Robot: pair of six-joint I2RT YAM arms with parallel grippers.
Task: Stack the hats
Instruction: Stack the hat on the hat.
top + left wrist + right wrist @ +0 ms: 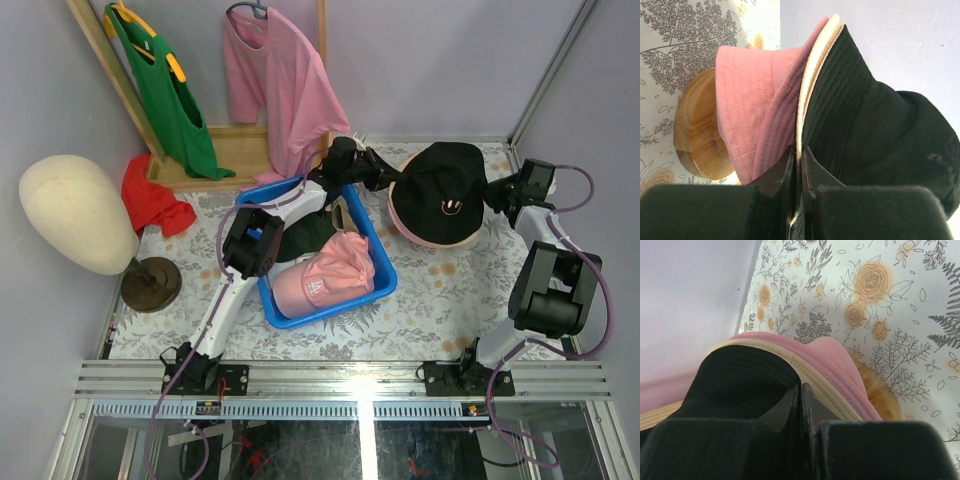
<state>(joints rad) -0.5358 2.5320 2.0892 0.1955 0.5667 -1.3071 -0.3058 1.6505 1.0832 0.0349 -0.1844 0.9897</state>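
A blue bin (pixel 387 262) sits at the middle of the floral-covered counter (pixel 450 300). In it, a pink baseball cap (pixel 325 275) lies at the near end and fills most of that half. A dark green cap (pixel 305 235) lies behind it, partly under the left arm. A sliver of tan fabric shows at the far end of the bin, but what it is cannot be told.

To the right of the bin, outside it, a black bucket hat (pixel 445 190) rests crown-up on a pink bucket hat (pixel 432 241). The pink brim shows all along the black hat's near edge. A cream layer runs between the black and pink brims. The wrist views show a round wooden piece (pixel 695 130) under the pile.

The left gripper (pixel 388 180) reaches over the bin's far right corner, its fingers pressed together on the cream-edged brim of the black hat on the bin side. The right gripper (pixel 492 195) pinches the same hat's brim on the opposite side.

At the far left stand a cream mannequin head (pixel 75 210) and a red cloth (pixel 155 205). A green T-shirt (pixel 165 95) and a pink T-shirt (pixel 280 90) hang behind.
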